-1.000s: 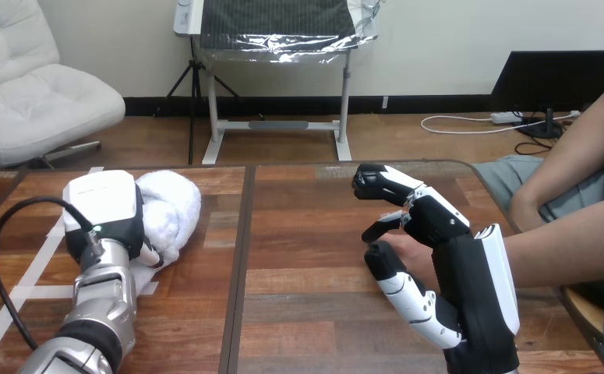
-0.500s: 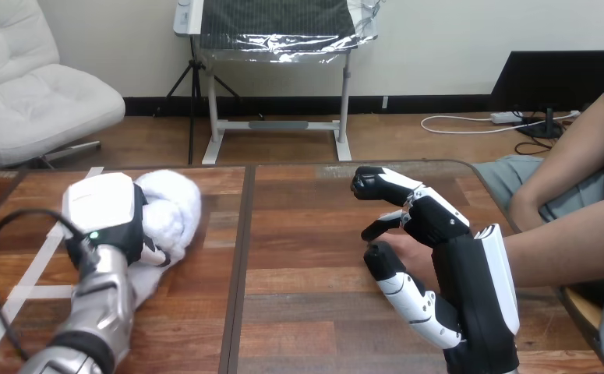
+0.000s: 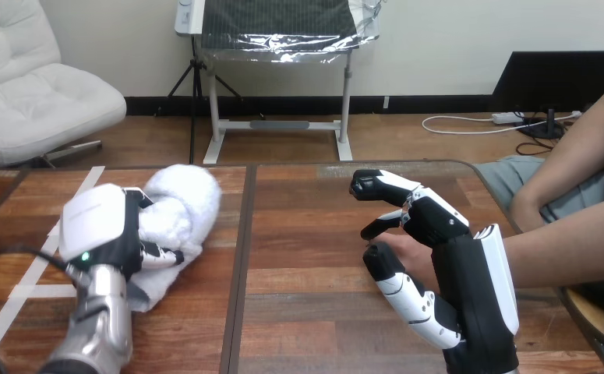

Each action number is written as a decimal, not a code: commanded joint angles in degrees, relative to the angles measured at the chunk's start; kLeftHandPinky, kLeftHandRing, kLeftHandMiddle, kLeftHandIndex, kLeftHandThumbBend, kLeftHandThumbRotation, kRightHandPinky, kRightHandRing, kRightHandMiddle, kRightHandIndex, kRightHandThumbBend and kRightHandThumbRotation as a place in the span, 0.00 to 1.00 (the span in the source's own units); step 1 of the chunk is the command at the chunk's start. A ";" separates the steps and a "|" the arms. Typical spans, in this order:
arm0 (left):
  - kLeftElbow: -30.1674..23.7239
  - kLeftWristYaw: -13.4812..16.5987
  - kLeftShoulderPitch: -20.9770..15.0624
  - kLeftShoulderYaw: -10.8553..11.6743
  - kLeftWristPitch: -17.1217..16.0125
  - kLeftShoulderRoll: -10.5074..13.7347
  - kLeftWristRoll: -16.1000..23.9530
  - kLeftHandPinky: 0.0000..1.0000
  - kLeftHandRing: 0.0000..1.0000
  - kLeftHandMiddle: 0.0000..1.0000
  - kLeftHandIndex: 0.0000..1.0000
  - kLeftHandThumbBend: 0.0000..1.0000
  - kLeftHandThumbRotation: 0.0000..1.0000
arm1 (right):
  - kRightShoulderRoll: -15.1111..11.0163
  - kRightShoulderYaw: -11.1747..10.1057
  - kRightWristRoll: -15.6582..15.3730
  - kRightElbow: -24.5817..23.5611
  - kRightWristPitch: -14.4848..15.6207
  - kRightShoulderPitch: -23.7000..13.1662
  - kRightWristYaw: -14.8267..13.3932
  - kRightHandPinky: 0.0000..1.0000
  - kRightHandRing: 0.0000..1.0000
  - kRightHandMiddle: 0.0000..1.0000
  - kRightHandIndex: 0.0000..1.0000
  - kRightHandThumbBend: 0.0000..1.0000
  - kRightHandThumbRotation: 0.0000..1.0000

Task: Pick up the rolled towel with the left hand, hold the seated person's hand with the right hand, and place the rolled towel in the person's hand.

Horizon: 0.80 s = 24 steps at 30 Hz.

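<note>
table (image 3: 322,312): wooden, 2 panels | tape (image 3: 26,291): white strips, table's left part

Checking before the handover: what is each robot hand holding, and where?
The left hand grips the rolled towel round its near left side. The right hand is empty, its fingers and thumb half open in front of the person's hand.

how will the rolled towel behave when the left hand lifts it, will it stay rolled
Probably soft and floppy: the rolled towel bulges round the left hand's curled fingers. It may partly unroll, since a loose end trails flat on the table. It looks fluffy, so likely light and not slippery.
</note>
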 commanded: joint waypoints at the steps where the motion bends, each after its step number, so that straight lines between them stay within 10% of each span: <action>1: -5.99 3.18 0.03 1.62 -3.97 -0.12 -0.91 0.42 0.46 0.50 0.54 0.67 0.00 | 0.11 -0.50 0.16 -1.56 -0.95 -2.46 -0.16 0.48 0.72 0.77 0.68 0.62 0.70; 11: -14.34 6.31 5.81 5.46 -15.67 -0.70 -4.03 0.44 0.45 0.48 0.52 0.66 0.00 | 0.30 -0.32 -0.04 -1.53 -0.99 -2.32 -0.21 0.47 0.71 0.78 0.69 0.61 0.70; 24: -26.94 5.32 13.59 8.55 -22.54 -2.73 -5.97 0.40 0.42 0.47 0.52 0.64 0.00 | 0.49 -0.28 -0.26 -1.56 -0.95 -2.42 -0.35 0.47 0.70 0.78 0.71 0.60 0.69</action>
